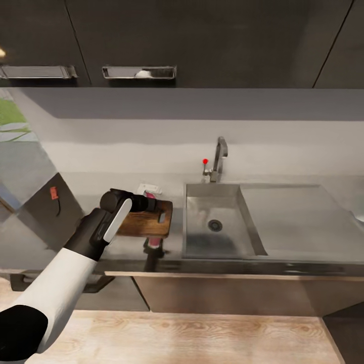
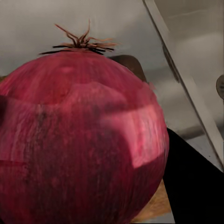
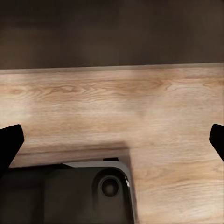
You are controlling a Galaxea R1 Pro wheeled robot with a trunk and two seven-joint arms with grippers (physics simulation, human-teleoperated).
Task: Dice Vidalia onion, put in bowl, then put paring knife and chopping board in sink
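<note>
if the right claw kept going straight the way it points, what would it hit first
Probably the wooden floor: the right claw is open with nothing between its fingers, and the planks lie ahead, with a dark base part at the near edge. Depth is unclear.

Pale wooden floor (image 1: 202,336), dark cabinets (image 1: 202,40)

The sink (image 1: 222,225) at centre right of the head view was brushed grey steel with a dull sheen, and its tap (image 1: 219,159) was brighter chrome. The countertop (image 1: 303,217) around it was a smooth, matt grey surface. The chopping board (image 1: 147,218), left of the basin, showed brown wood grain. The cabinet fronts (image 1: 202,40) along the top of the frame were dark and matt. The floor (image 1: 202,338) at the bottom was pale wood-grain planking. In the left wrist view, the Vidalia onion (image 2: 84,144) had a glossy, finely streaked red skin with dry, fibrous roots at its top. The left arm (image 1: 60,288) wore smooth white and black casing.
</note>
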